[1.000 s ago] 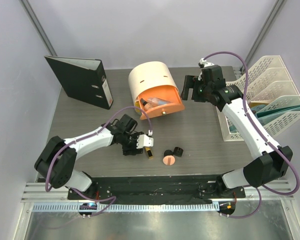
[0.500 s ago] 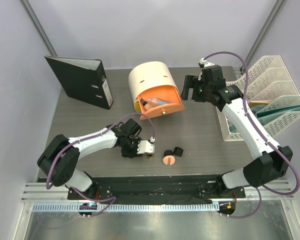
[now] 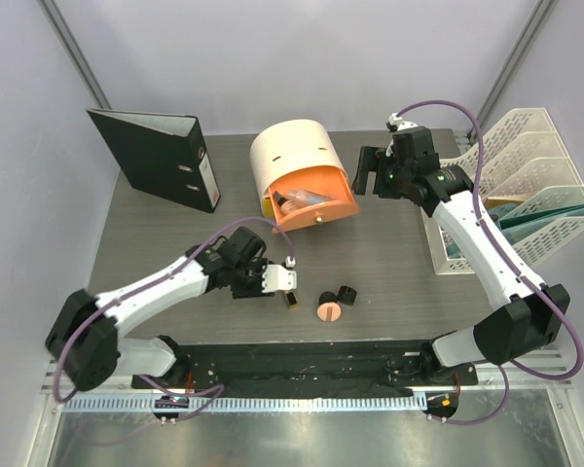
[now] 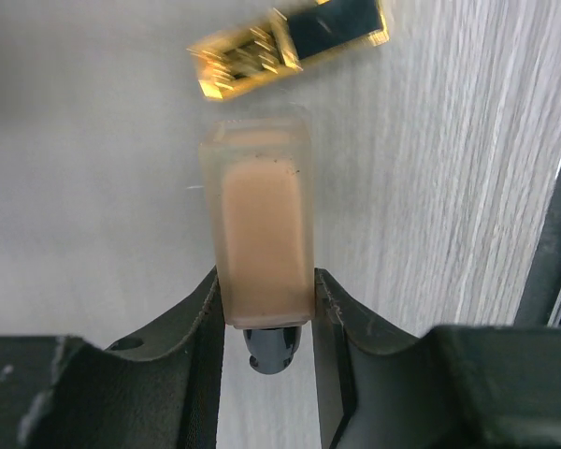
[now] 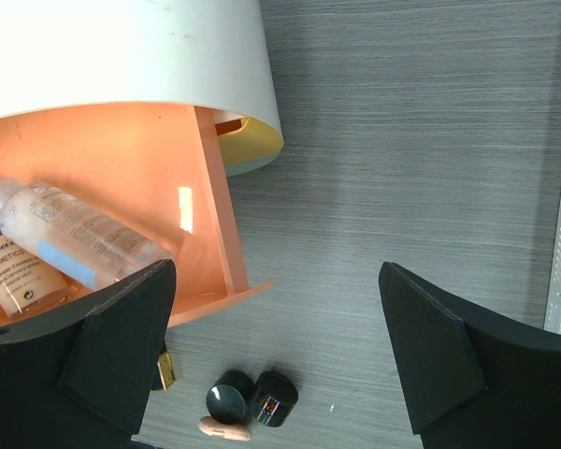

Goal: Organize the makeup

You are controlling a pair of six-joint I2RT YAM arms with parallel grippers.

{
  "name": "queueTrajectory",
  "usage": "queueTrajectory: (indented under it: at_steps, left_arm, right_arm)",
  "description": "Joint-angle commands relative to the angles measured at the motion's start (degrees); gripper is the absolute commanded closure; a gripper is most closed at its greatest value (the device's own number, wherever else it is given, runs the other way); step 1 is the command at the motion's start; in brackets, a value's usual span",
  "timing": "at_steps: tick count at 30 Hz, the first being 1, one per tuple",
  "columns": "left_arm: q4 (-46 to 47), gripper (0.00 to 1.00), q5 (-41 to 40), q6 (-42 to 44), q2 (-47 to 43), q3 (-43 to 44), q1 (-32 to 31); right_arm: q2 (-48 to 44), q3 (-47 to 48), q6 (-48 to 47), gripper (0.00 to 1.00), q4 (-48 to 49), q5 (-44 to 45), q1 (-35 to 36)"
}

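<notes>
Left gripper clamps a peach bottle between its fingers, the black cap toward the wrist. Whether the bottle rests on the table or hangs just above it, I cannot tell. Just past its far end lies the lipstick, apart from it. Right gripper hangs wide and empty beside the box, whose orange drawer holds a clear tube and a second bottle. Two jars and the compact sit together near the lipstick.

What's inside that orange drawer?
Inside the orange drawer lie a clear bottle and a peach bottle labelled cosmetics. The cream cover hides the drawer's back.
</notes>
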Motion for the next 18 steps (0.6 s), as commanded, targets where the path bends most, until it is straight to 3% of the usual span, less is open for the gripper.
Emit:
queueTrajectory:
  at_steps: [1,9,18]
  left_arm:
    - [0.2,1.0,0.2,-1.4,-10.2,2.1,0.0]
    - [4.1,1.0,-0.1,-2.0,-14.8,10.3,0.1]
    - [13.1,1.0,1.0,-3.9,-3.2,26.1,2.2]
  right_arm:
    - [-1.6,1.1,-0.5,0.05,1.7,0.0,-0.3]
    - [-1.2,1.0,-0.5,0.05,2.0,-0.7,-0.3]
    - [-2.1,-0.4,-0.4,0.05,2.6,-0.9,-0.3]
